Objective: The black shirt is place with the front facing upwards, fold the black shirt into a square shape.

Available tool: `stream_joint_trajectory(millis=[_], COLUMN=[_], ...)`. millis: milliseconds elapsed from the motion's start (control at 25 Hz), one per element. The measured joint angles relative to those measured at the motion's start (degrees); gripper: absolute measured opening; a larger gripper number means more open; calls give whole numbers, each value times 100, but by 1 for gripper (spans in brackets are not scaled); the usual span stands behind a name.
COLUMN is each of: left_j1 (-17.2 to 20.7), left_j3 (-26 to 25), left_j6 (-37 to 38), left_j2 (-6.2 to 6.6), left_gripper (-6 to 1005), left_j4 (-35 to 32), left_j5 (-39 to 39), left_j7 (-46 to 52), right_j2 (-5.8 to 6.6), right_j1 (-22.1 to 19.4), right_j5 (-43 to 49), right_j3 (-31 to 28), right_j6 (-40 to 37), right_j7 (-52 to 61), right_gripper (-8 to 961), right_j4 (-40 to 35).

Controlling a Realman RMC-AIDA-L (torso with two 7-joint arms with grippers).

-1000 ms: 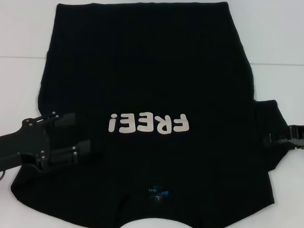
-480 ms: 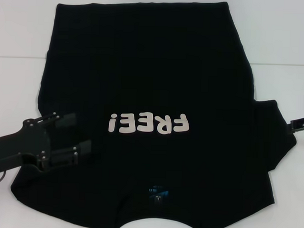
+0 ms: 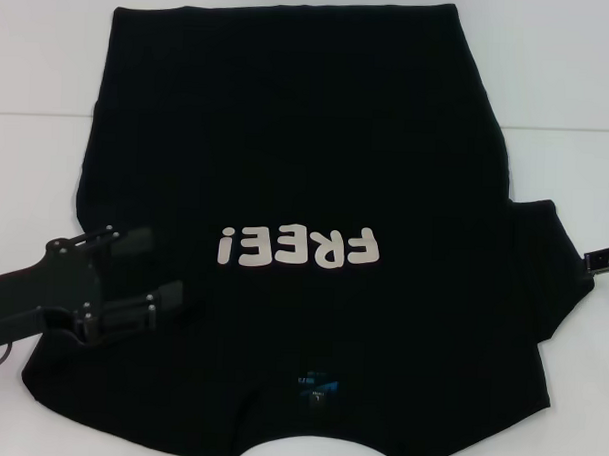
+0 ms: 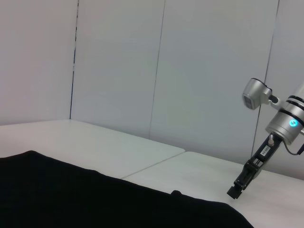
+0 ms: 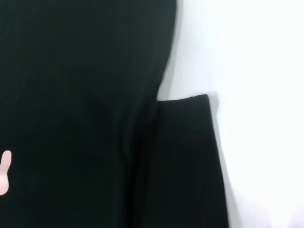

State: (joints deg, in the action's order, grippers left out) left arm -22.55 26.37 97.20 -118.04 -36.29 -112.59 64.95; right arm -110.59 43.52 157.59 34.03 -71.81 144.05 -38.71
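- The left gripper [image 3: 151, 275] was held well above the black shirt [image 3: 308, 128] on the robot's left side, its two fingers spread apart with fabric beneath them; it looked released, not yet pinching cloth.
- Its place over the folded-in left sleeve area suggested it was set either to press that fold flat or to take hold there for the next fold; which of the two could not be told.
- The right gripper [image 3: 606, 260] showed only as a tip at the head view's right edge, just beside the right sleeve [image 3: 551, 272] and apart from it; whether its fingers were open could not be told.
- The shirt lay spread on the white table [image 3: 41, 49], front up, the pale "FREE!" lettering [image 3: 296, 248] reading toward the robot and the blue neck label [image 3: 314, 383] at the near edge; the right sleeve was unfolded and stuck outward.
- Compared with a second earlier, the right gripper had drawn away from the right sleeve, where it had reached the cloth, toward the frame edge; the left gripper and the shirt had not shifted.
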Motion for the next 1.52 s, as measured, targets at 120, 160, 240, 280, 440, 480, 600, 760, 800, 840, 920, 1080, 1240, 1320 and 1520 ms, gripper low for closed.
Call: stream_joint_trajectory(millis=[120, 160, 240, 280, 440, 480, 600, 760, 800, 840, 920, 1080, 1240, 1320, 1520], left_j1=[11, 15, 19, 21, 19, 14, 8, 5, 5, 5, 5, 5, 5, 5, 5], left_j3=[0, 0, 0, 0, -1, 0, 0, 0, -1, -1, -1, 0, 0, -1, 0], left_j6=[0, 0, 0, 0, 0, 0, 0, 0, 0, 0, 0, 0, 0, 0, -5], left_j2=[0, 0, 0, 0, 0, 0, 0, 0, 0, 0, 0, 0, 0, 0, 0], left_gripper=[844, 844, 844, 844, 844, 844, 844, 844, 844, 844, 844, 844, 844, 844, 843], left_j4=[0, -1, 1, 3, 7, 8, 8, 12, 14, 15, 16, 16, 17, 16, 16], left_j5=[0, 0, 0, 0, 0, 0, 0, 0, 0, 0, 0, 0, 0, 0, 0], left_j7=[0, 0, 0, 0, 0, 0, 0, 0, 0, 0, 0, 0, 0, 0, 0], right_j2=[-21, -27, -31, -32, -43, -48, -55, -60, -60, -60, -60, -66, -67, -68, -77], right_j1=[29, 36, 60, 71, 103, 109, 114, 113, 114, 120, 132, 155, 168, 180, 226], right_j5=[0, 0, 0, 0, 0, 0, 0, -11, -14, -15, -15, -13, -12, -18, -20], right_j3=[16, 21, 31, 42, 110, 130, 207, 216, 217, 218, 221, 229, 234, 238, 240], right_j6=[50, 64, 104, 129, 213, 232, 270, 291, 297, 307, 325, 362, 370, 370, 379], right_j7=[-12, -13, -18, -23, -30, -30, -8, -2, -6, -10, -16, -33, -35, -36, -48], right_gripper=[762, 762, 761, 761, 761, 761, 761, 761, 761, 760, 760, 760, 760, 760, 759], right_j4=[38, 51, 100, 134, 223, 234, 236, 242, 248, 266, 302, 379, 389, 390, 440])
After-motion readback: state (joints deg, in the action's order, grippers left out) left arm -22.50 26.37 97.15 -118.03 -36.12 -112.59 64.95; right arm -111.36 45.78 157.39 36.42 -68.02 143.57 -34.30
